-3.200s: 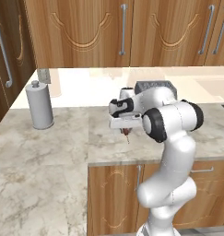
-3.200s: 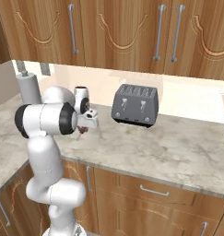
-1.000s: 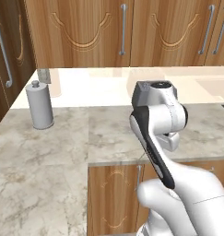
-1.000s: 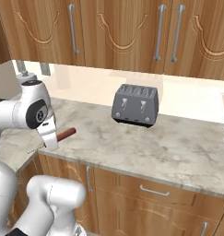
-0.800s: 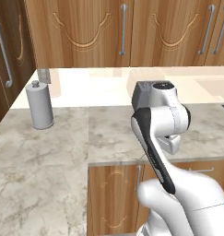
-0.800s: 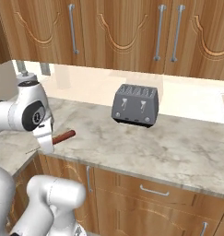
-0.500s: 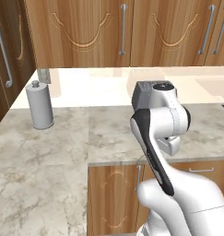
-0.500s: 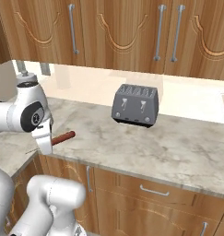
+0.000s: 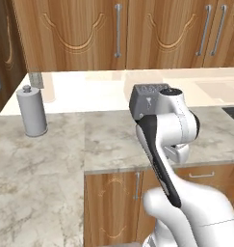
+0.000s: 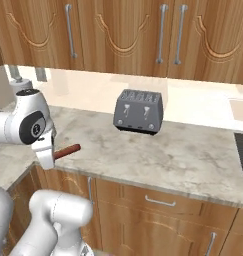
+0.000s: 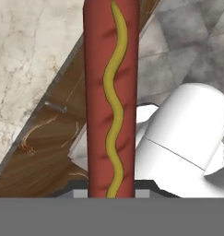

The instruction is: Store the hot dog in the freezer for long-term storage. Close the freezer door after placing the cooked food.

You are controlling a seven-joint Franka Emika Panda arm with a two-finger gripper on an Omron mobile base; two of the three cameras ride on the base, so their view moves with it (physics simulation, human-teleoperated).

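Note:
The hot dog [image 10: 68, 149] is a thin reddish-brown rod that sticks out sideways from my gripper [image 10: 51, 155], just above the counter's front left edge. My gripper is shut on it. In the hand view the hot dog [image 11: 110, 101] runs straight up the middle with a wavy yellow mustard line, and it hides the fingertips. Beneath it lie the marble counter edge and a wooden cabinet front. The freezer and the freezer door are out of view.
A grey four-slot toaster [image 10: 138, 111] stands on the marble counter [image 10: 183, 155], partly behind my arm in the left base view [image 9: 144, 95]. A grey cylindrical canister [image 9: 32, 112] stands at the far left. Wooden wall cabinets [image 10: 128, 30] hang above.
Since the earliest frames the arm has swung the hot dog from over the counter back to its front left edge. Over the last second it has barely moved.

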